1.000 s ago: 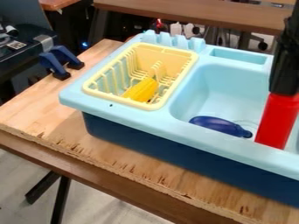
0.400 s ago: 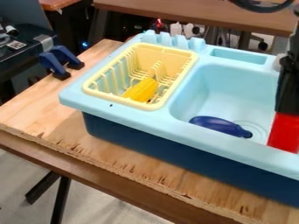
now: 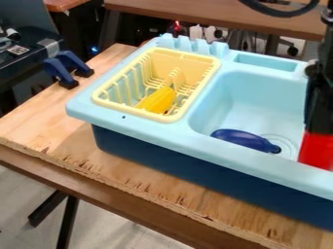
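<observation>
Sitting behind the sink's (image 3: 149, 130) front edge, the red object (image 3: 316, 151) touched the gripper (image 3: 319, 129) above, whether clamped or apart I couldn't tell. A blue object (image 3: 242, 139) lay near the basin's front-left corner; farther left, a rack (image 3: 166, 118) held something yellow (image 3: 157, 100).

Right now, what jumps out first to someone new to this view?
Probably the bright red object at the right edge, in the sink basin just below the black gripper. Next, the yellow corn-like piece lying in the pale yellow dish rack left of the basin, then the dark blue eggplant-like piece at the basin's near side.
</observation>
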Robot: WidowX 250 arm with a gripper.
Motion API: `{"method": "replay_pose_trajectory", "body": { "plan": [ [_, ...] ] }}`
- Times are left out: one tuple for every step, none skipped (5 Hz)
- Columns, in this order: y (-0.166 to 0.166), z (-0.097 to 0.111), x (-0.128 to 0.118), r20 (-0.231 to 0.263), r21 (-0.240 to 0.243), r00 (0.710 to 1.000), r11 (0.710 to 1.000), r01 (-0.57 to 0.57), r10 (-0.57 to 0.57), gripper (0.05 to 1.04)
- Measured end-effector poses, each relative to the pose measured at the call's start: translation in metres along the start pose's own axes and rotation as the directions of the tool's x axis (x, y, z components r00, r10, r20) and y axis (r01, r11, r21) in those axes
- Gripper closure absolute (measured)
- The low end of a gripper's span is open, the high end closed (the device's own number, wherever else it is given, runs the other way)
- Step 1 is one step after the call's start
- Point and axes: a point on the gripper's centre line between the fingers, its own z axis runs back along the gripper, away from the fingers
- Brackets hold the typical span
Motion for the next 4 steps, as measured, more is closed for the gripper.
{"method": "replay_pose_trajectory", "body": {
  "plan": [
    [0.001, 0.001, -0.005, -0.018, -0.007, 0.999, 0.999, -0.036, 0.036, 0.348],
    [0.001, 0.015, -0.011, -0.004, 0.006, 0.997, 0.997, -0.077, 0.077, 0.091],
    [-0.002, 0.045, -0.01, 0.092, 0.049, 0.994, 0.997, -0.064, 0.06, 0.074],
    [-0.006, 0.074, -0.021, 0.13, 0.098, 0.984, 0.986, -0.136, 0.123, 0.077]
  ]
}}
